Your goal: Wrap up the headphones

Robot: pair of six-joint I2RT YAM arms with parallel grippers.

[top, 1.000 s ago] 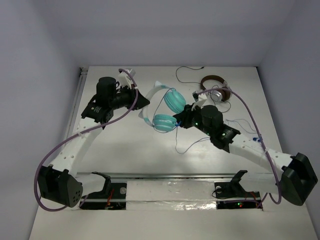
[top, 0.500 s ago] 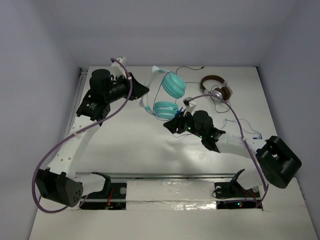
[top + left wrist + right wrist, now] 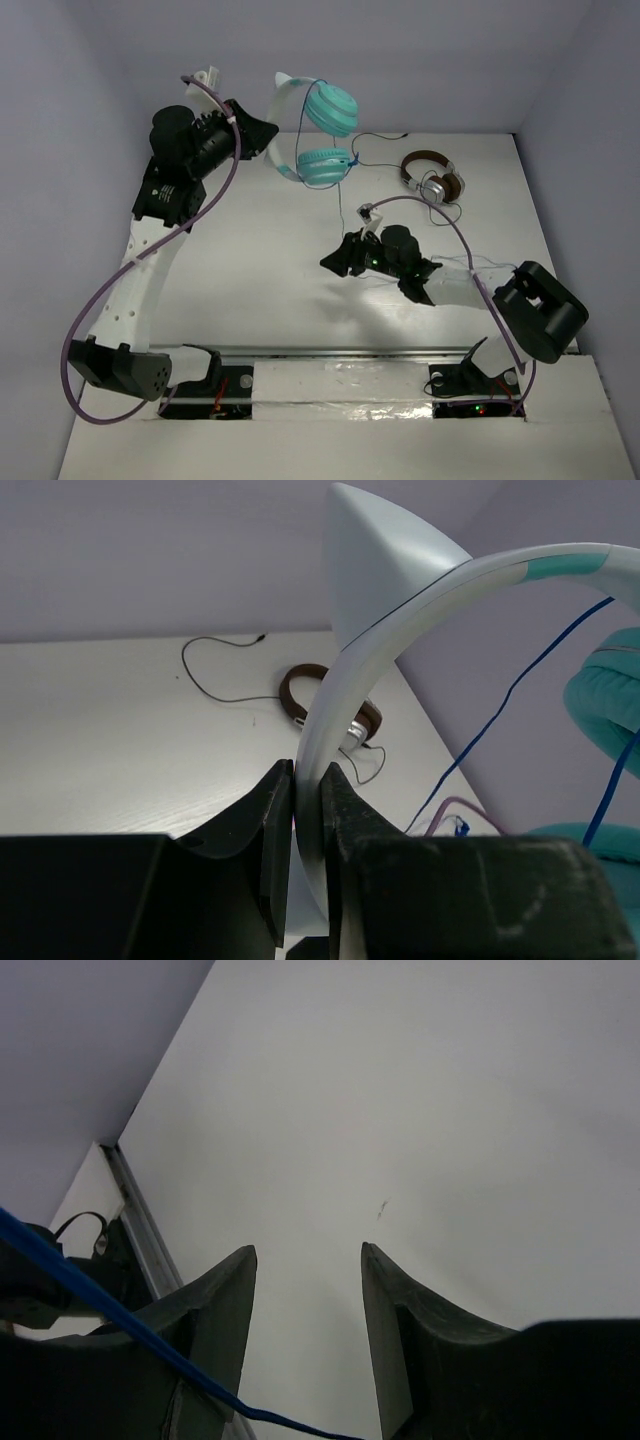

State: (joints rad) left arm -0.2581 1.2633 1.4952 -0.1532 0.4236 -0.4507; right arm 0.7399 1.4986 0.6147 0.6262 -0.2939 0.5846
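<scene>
Jaws of the left gripper [image 3: 308, 785] are pinched shut on the headband [image 3: 345, 670], and the grip itself shows only in the left wrist view. There the band arcs up and to the right. One teal cup [image 3: 612, 695] is cut off by the right edge, and a second teal patch sits at the lower right corner. A thin blue cable [image 3: 500, 705] crosses in front of the wall, with both ends out of frame.

From above, the headphones [image 3: 325, 130] hang clear of the table [image 3: 250, 260]. They show against the back wall at the upper middle of the frame, with one cup above the other. The gripper tip is dark there and its hold is hard to make out.

The right gripper [image 3: 305, 1260] has its jaws apart with only bare table between the tips. The cable [image 3: 100, 1305] slants across the lower left of that view, over one finger [image 3: 215, 1310] and past the foot of the gap. Whether it touches the finger I cannot tell. In the top view the right gripper [image 3: 335, 262] sits low near the middle of the frame. The cable between it and the lower cup is fine but can be traced.

The brown headphones [image 3: 432, 178] lie at the upper right of the table, well apart from both grippers, with a thin wire looping toward the back edge. The table's left half and centre lie open. Walls close the left, back and right sides.
</scene>
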